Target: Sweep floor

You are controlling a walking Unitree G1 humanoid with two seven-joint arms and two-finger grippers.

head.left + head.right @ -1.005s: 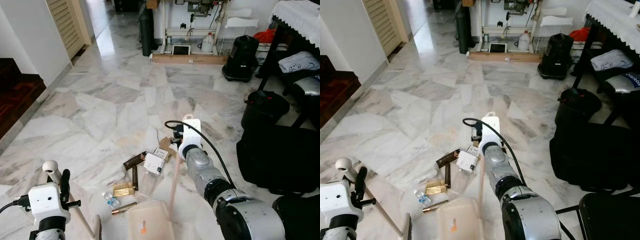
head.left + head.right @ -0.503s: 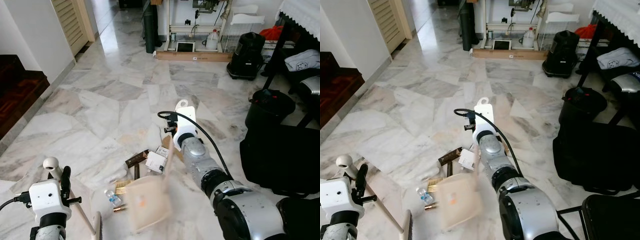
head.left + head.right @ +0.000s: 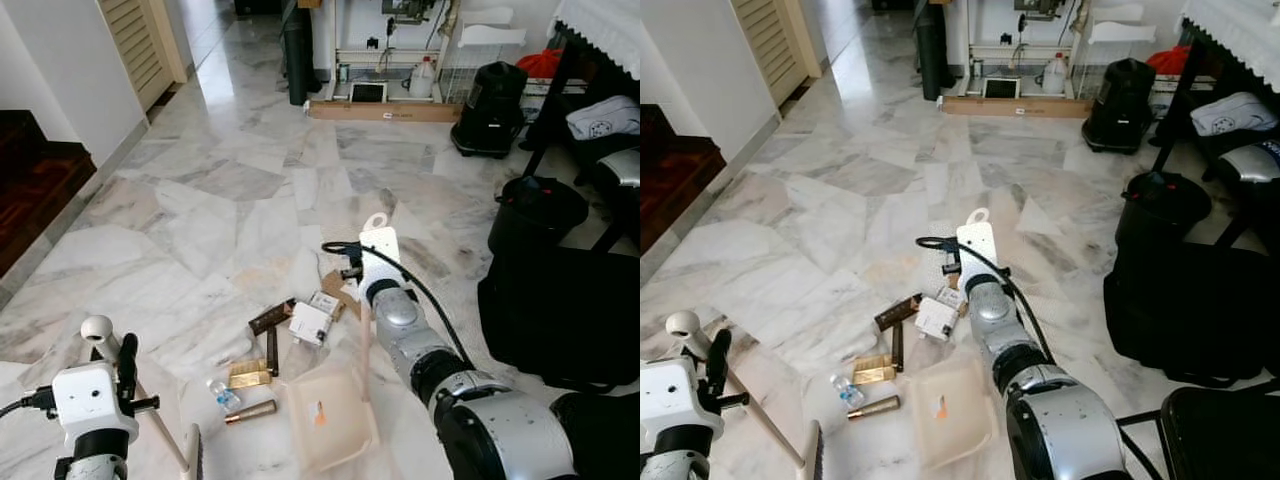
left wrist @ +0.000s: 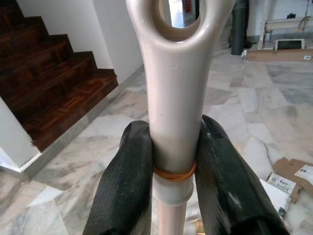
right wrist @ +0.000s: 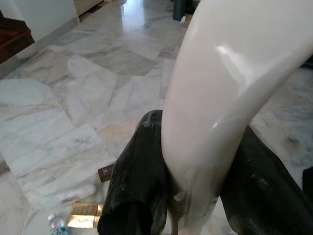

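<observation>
My left gripper (image 3: 126,366) is shut on the top of a cream broom handle (image 4: 178,98), which slants down to the broom head (image 3: 191,452) at my lower left. A black finger (image 4: 128,188) presses each side of the handle. My right gripper (image 5: 195,169) is shut on the curved white handle (image 5: 230,73) of a long-stemmed dustpan. The translucent pan (image 3: 330,415) lies on the marble floor just right of the litter. That litter is a white box (image 3: 310,323), brown sticks (image 3: 270,320), a gold box (image 3: 247,375), a small bottle (image 3: 222,396) and a gold tube (image 3: 250,411).
Black bags (image 3: 560,310) and a black bin (image 3: 535,215) crowd the right side. A black vacuum (image 3: 490,100) and a wooden plank (image 3: 380,112) stand at the far end. Dark wooden stairs (image 3: 30,190) rise on the left. Open marble floor stretches ahead.
The dustpan swung up tilted half a second ago and now rests on the floor to the right of the litter. The camera shifted slightly. The left arm stayed put.
</observation>
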